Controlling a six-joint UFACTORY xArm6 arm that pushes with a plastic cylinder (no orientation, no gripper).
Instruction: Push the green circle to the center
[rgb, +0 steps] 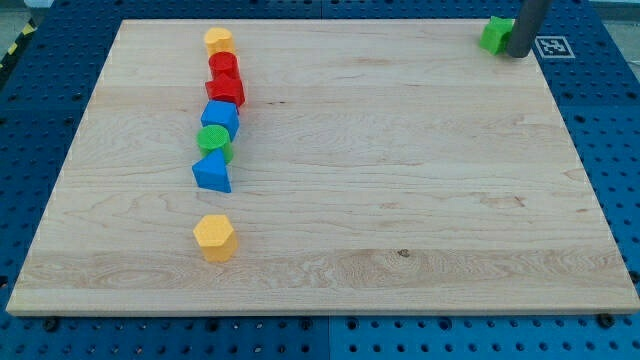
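Note:
The green circle (214, 142) lies on the left part of the wooden board (400, 180), in a line of blocks running from the view's top down. It touches a blue block (220, 117) above it and a blue triangle-like block (212, 173) below it. My tip (517, 52) is at the board's top right corner, far to the right of the green circle. It stands right next to another green block (494, 34), on that block's right side.
At the top of the line sit a yellow block (218, 41), a red block (223, 66) and a second red block (226, 91). A yellow hexagon (214, 237) lies alone below the line. A white tag (552, 46) marks the top right corner.

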